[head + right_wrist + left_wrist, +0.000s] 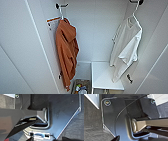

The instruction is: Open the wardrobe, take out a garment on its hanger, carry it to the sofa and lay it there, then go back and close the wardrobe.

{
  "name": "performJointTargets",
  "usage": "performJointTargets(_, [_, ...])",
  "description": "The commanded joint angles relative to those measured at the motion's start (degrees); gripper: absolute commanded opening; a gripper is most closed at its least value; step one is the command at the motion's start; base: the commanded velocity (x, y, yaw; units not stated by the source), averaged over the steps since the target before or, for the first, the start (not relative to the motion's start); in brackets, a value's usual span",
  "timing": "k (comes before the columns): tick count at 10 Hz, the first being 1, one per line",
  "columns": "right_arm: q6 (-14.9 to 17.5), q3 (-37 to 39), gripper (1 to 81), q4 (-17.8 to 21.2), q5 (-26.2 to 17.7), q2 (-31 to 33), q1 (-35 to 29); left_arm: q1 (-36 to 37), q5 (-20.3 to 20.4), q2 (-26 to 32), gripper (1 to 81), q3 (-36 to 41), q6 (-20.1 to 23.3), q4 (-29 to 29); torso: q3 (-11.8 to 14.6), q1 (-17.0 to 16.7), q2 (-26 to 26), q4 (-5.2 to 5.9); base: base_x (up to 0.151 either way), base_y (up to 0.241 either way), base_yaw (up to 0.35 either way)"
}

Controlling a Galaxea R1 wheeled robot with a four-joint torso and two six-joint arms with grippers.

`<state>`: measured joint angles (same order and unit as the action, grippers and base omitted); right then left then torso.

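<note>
Finger state of both grippers impossible to tell: wrist views taken up by the robot's own dark plate and jointed bar, with dark carpet point(92, 119) beneath. Wardrobe point(100, 30) standing open, seen from the head view looking in and down, white inner walls on both sides and a plain white back panel. On the right, white garment point(126, 47) hanging limp from a thin white hanger point(136, 11), its hook caught on a dark peg point(136, 1) at the top of the right side wall; one short sleeve folded across the front, hem dangling just above a white shelf point(105, 77). On the left, well apart from the white one, a longer rust-orange garment point(66, 50) hanging from its own hanger on a second dark peg point(60, 5), a paper tag point(53, 22) with an orange stripe just beside its shoulder. Low between the two, left of the shelf, a small bin point(80, 87) with mixed coloured items, too blurred to identify. Small dark fitting point(129, 78) on the right wall below the white hem. Nothing standing in front of the white garment.
</note>
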<state>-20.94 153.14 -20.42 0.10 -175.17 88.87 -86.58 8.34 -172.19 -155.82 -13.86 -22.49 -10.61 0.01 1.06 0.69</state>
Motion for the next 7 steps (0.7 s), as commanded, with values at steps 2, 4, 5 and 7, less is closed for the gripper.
performJointTargets(2, [0.2,-0.04,81.1,-0.23,-3.08,-0.12,-1.54,1.36,-2.89,0.35,81.1,-0.01,-0.11,-0.45,0.0,0.0,0.0,0.0,0.099,0.0,0.0])
performJointTargets(4, [0.2,-0.13,81.1,-0.24,-3.09,-0.21,-1.63,1.36,-2.89,0.35,81.1,-0.01,-0.11,-0.45,0.0,0.0,0.0,0.0,0.099,0.0,0.0])
performJointTargets(5, [0.11,0.04,81.1,-0.15,-3.09,-0.21,-1.62,1.2,-2.89,0.44,81.1,-0.01,-0.11,-0.45,0.0,0.02,0.0,0.0,0.099,0.0,0.0])
performJointTargets(7, [0.11,0.04,81.1,-0.24,-3.17,-0.3,-1.63,1.36,-2.89,0.36,81.1,-0.01,-0.11,-0.53,0.0,0.0,0.0,0.0,0.099,0.0,0.0])
